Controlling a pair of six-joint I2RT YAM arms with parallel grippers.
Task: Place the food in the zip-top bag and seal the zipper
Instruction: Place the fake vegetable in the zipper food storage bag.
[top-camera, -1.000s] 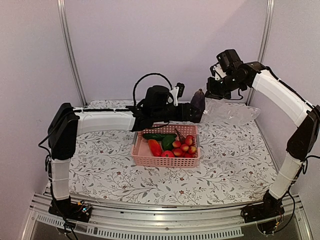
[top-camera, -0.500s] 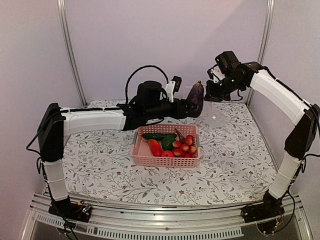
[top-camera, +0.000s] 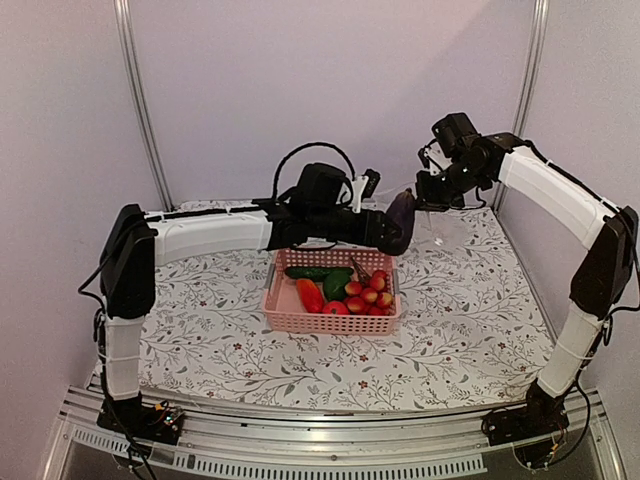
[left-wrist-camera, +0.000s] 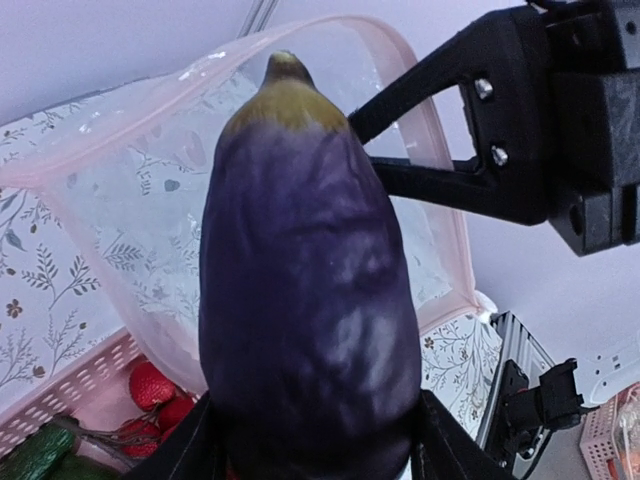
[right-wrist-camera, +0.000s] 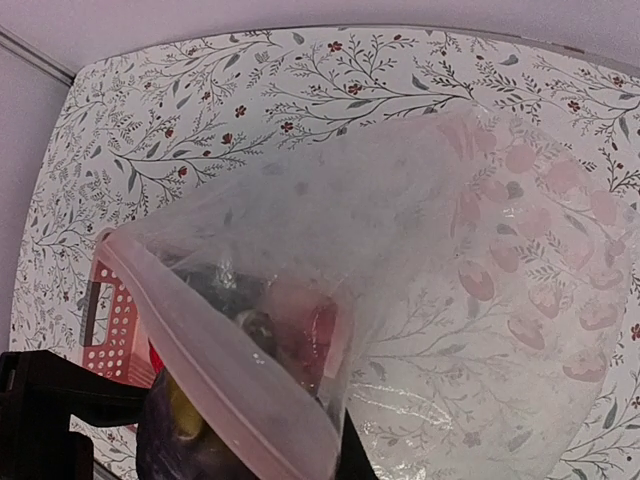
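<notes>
I see my left arm (top-camera: 210, 235) up from the near-left corner, forearm level, reaching right toward mid far edge. Left gripper (top-camera: 397, 226): jaws partway apart, clamped round the eggplant (left-wrist-camera: 305, 300). My right arm (top-camera: 560, 195) up from the near-right corner, elbow high, forearm angled left. Right gripper (top-camera: 431, 199): pinched tight on the zip-top bag (right-wrist-camera: 400, 250) rim.

Matt purple eggplant (left-wrist-camera: 305, 300); clear crinkly plastic bag (right-wrist-camera: 440, 290)
</notes>
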